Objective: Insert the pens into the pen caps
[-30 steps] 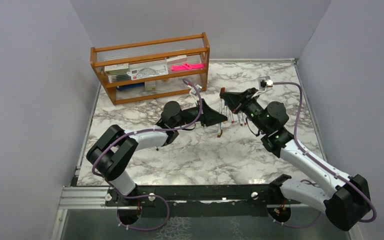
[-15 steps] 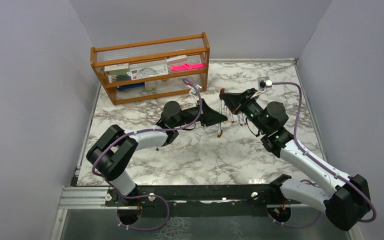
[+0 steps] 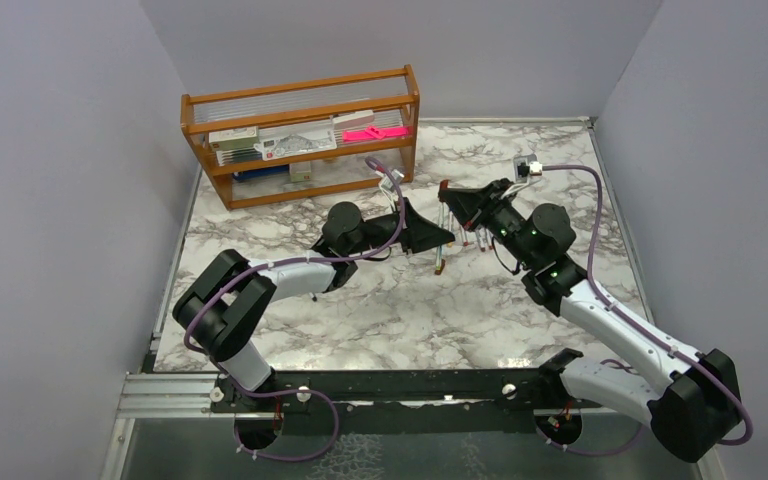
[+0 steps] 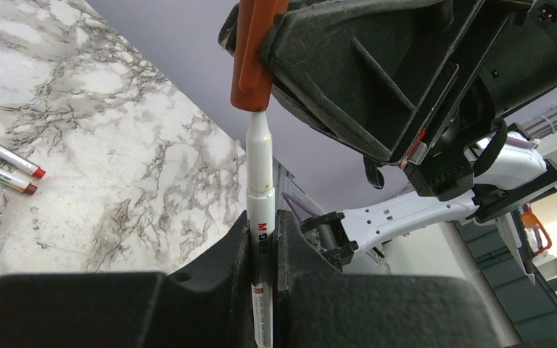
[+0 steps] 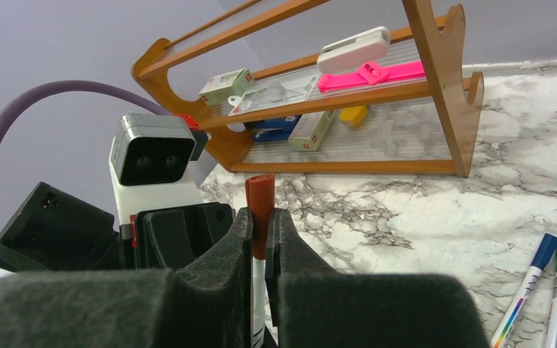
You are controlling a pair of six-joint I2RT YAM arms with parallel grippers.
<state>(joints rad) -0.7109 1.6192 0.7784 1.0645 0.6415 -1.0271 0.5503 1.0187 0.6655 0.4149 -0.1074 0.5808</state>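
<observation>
Since the red cap [image 4: 250,58] sits slightly tilted against the pen [image 4: 261,210], whose narrow tip is just at its mouth, a push from here could jam on the rim, twist the cap out of the right fingers [image 5: 225,246] or slide the barrel back through the left fingers [image 4: 225,268]. Left fingers pinch the white barrel low down; right fingers pinch the cap by its sides. The pen is held in the air over the tabletop [image 3: 390,310], between the two arms, apart from the loose pens [image 4: 7,156] lying flat. Its long axis runs straight out of the left fingers toward the right ones, tip end leading, nearly in line with the cap. How deep the tip sits, can't tell.
</observation>
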